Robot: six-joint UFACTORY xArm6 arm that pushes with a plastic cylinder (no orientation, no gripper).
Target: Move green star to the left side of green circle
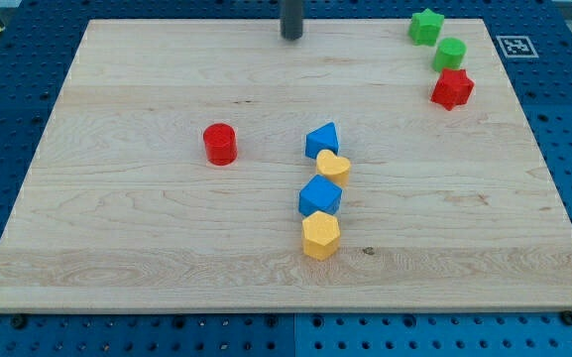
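Observation:
The green star (426,27) lies near the view's top right corner of the wooden board (117,228). The green circle (450,54) sits just below and to the right of it, close to touching. My tip (292,36) is at the view's top centre, well to the left of the green star, with bare board between them. It touches no block.
A red star (452,89) sits right below the green circle. A red cylinder (220,144) stands left of centre. A column at centre holds a blue triangle (322,140), a yellow heart (333,167), a blue cube (319,196) and a yellow hexagon (320,236).

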